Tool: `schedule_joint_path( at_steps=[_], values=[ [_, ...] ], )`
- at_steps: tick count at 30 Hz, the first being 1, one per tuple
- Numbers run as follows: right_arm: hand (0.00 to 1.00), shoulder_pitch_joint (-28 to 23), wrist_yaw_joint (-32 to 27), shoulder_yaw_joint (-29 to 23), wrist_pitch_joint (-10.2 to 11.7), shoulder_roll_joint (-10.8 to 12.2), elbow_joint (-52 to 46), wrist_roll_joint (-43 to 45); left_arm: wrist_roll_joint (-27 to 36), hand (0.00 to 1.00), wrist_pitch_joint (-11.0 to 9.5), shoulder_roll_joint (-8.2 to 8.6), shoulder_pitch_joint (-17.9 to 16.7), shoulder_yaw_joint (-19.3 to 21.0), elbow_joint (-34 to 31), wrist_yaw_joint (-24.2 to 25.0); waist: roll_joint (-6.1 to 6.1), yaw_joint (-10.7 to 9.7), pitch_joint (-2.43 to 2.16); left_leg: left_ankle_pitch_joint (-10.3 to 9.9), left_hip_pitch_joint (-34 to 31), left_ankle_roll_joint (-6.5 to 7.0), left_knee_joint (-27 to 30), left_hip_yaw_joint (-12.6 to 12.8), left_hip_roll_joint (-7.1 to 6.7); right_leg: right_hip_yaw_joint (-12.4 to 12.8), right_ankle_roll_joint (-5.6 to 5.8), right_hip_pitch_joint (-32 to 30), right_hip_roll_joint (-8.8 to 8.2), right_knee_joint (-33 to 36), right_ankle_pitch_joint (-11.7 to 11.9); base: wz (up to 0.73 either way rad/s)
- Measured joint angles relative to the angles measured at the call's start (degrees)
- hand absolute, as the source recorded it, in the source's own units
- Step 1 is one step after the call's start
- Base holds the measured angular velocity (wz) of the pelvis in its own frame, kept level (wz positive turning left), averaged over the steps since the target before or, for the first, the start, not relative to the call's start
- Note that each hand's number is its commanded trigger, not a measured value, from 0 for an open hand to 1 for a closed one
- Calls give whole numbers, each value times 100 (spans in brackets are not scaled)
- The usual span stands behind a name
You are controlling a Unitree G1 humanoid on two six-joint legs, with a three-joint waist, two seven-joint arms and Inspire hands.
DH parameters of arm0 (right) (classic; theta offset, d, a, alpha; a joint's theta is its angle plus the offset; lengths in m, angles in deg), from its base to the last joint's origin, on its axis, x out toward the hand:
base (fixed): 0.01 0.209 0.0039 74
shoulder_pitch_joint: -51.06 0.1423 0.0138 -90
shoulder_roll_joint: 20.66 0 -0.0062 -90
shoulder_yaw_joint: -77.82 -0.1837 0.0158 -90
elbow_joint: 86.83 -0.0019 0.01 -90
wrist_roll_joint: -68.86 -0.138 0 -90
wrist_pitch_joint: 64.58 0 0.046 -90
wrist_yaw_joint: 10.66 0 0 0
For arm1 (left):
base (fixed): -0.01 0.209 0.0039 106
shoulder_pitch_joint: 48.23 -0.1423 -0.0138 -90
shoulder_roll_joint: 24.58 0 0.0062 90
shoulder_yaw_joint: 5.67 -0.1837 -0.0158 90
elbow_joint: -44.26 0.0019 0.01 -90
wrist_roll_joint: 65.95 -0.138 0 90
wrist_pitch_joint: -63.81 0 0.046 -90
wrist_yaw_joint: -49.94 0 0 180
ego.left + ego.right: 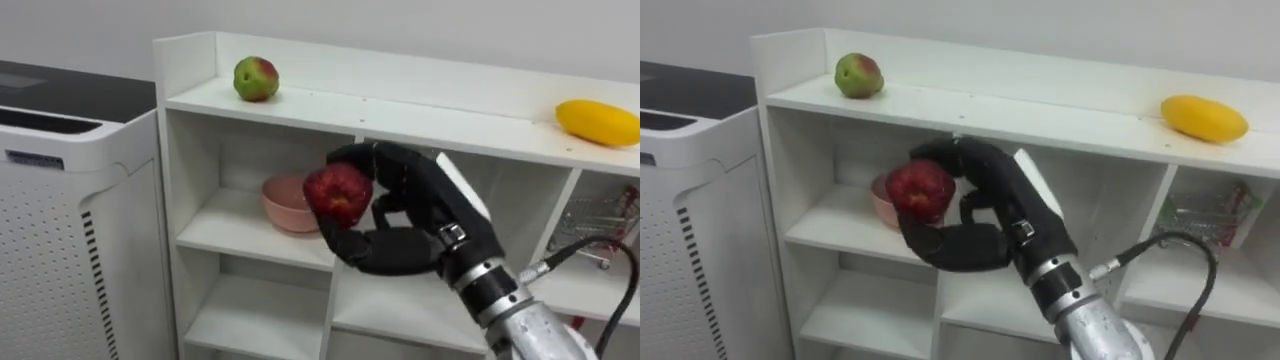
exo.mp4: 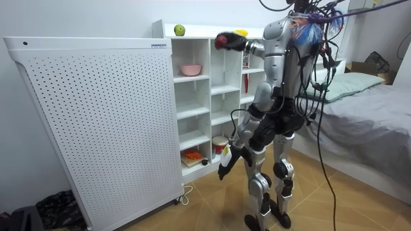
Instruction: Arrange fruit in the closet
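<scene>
Both eye views look from the robot's head, close to the white shelf unit. They face it and tilt slightly down onto its top board and upper compartments. The unit sits further left in the right eye view. The room view stands well back from the shelf unit, off to one side, and takes in the robot before it, all but its head. All three share the unit's top board with the green apple, the pink bowl, and the right hand closed round the red apple.
</scene>
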Motion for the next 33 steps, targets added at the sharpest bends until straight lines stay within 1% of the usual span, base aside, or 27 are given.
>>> schedule_joint_path(
  at_steps=[2,4,5,6,7,8,10,11,12,14,15,17,19,21,22,23,24,25,26,28,29,30,31,32,33],
  values=[
    [100,3,-92,-17,3,202,857,-217,207,0,16,18,180,-138,125,-76,44,-5,12,2,-341,3,194,-3,10,2,-3,-322,-13,157,-2,0],
    [100,9,-104,-16,-5,246,1367,-401,344,0,10,56,368,-303,282,-155,77,2,32,5,-617,8,344,0,11,3,-5,-580,-37,282,-3,0],
    [100,31,-106,-18,-4,279,1713,-614,453,0,-4,87,469,-388,382,-192,147,-13,64,14,-779,24,415,2,2,2,-5,-739,-62,356,-3,0],
    [100,33,-115,-26,-4,303,1889,-751,489,0,-9,105,491,-434,457,-237,174,-13,66,17,-859,30,449,8,-1,5,-5,-823,-73,399,-3,0],
    [100,33,-166,-31,-5,354,2195,-1022,645,0,-18,141,546,-471,548,-355,228,-16,68,19,-1012,33,534,17,-3,22,-6,-1018,-92,524,-5,-4],
    [100,32,-182,-32,-8,372,2336,-1149,714,0,-21,145,548,-470,545,-403,244,-9,68,26,-1104,44,556,31,-3,24,-6,-1112,-102,571,-5,-8],
    [100,33,-233,-83,-18,388,2627,-1748,948,0,-58,161,552,-468,535,-504,296,4,83,41,-1470,67,706,108,-4,26,-29,-1539,-153,788,-19,-10],
    [100,39,-228,-216,-14,391,2674,-2042,949,0,-59,189,563,-458,536,-515,341,-4,111,45,-1660,75,825,110,-11,-2,-36,-1742,-188,944,-26,-3],
    [100,57,-231,-272,-13,391,2734,-2198,949,0,-59,202,562,-458,538,-520,357,-1,115,46,-1743,76,865,111,-13,2,-38,-1827,-199,999,-29,0],
    [100,87,-231,-417,4,391,3079,-2944,1086,0,-59,206,562,-472,627,-531,365,19,124,60,-2002,96,996,122,-41,6,-72,-2118,-260,1204,-69,4],
    [100,88,-231,-440,4,393,3164,-3117,1125,0,-55,214,560,-480,652,-533,361,21,124,61,-2066,98,1014,135,-57,8,-78,-2205,-292,1281,-91,6],
    [100,89,-242,-507,-11,389,3342,-3574,1180,0,-34,253,557,-492,722,-538,361,28,130,92,-2382,128,1081,188,-119,49,-103,-2641,-402,1594,-146,0],
    [100,90,-242,-509,-17,396,3424,-3926,1264,0,-1,262,539,-492,757,-539,362,63,134,95,-2637,128,1227,243,-117,139,-131,-2928,-415,1775,-162,-9],
    [100,114,-241,-513,-21,397,3562,-4420,1340,0,58,265,505,-535,755,-543,370,70,142,96,-2836,128,1338,275,-126,155,-165,-3138,-455,1873,-221,-4],
    [100,197,-241,-547,-23,396,3703,-4748,1387,0,63,277,485,-563,746,-546,376,52,146,124,-2970,132,1359,288,-158,162,-176,-3312,-505,1965,-260,5],
    [100,265,-241,-670,-26,392,3817,-4948,1511,0,70,288,471,-612,690,-548,398,47,159,161,-3117,137,1396,292,-189,161,-179,-3480,-554,2067,-267,7],
    [100,319,-243,-716,-27,384,3862,-5060,1607,0,78,286,447,-640,634,-552,410,47,164,167,-3210,140,1438,299,-199,166,-186,-3585,-578,2134,-276,8],
    [100,415,-242,-828,-29,366,3907,-5386,1792,0,82,285,417,-657,515,-560,444,48,184,168,-3406,142,1567,303,-204,164,-204,-3775,-611,2269,-298,9],
    [100,520,-239,-963,-21,358,4010,-5784,1961,0,81,285,417,-651,450,-560,469,62,195,167,-3595,143,1699,303,-206,143,-222,-3950,-641,2400,-329,13],
    [100,699,-237,-1142,-14,348,4226,-6242,2186,0,50,280,423,-655,366,-565,488,94,209,167,-3807,142,1819,310,-226,133,-240,-4177,-695,2573,-373,14],
    [100,773,-238,-1201,-11,325,4278,-6535,2307,0,41,279,423,-658,345,-566,494,126,209,166,-3943,141,1895,322,-241,136,-257,-4323,-734,2699,-413,12],
    [100,803,-238,-1225,-9,305,4279,-6652,2367,0,37,277,427,-657,339,-571,494,138,210,166,-4005,141,1933,322,-262,142,-265,-4404,-765,2779,-440,11],
    [100,878,-238,-1235,-3,243,4297,-6854,2457,0,25,277,433,-657,333,-579,501,192,206,158,-4158,133,2031,327,-278,164,-276,-4568,-793,2907,-476,9],
    [100,979,-236,-1248,-3,185,4344,-6973,2485,0,8,267,434,-655,331,-609,506,253,209,148,-4306,125,2156,329,-279,168,-301,-4714,-810,3036,-504,8],
    [100,1025,-235,-1274,-2,166,4369,-6991,2485,0,2,262,434,-655,330,-626,507,272,209,144,-4372,121,2205,329,-283,161,-311,-4774,-828,3094,-525,12]
  ],
)
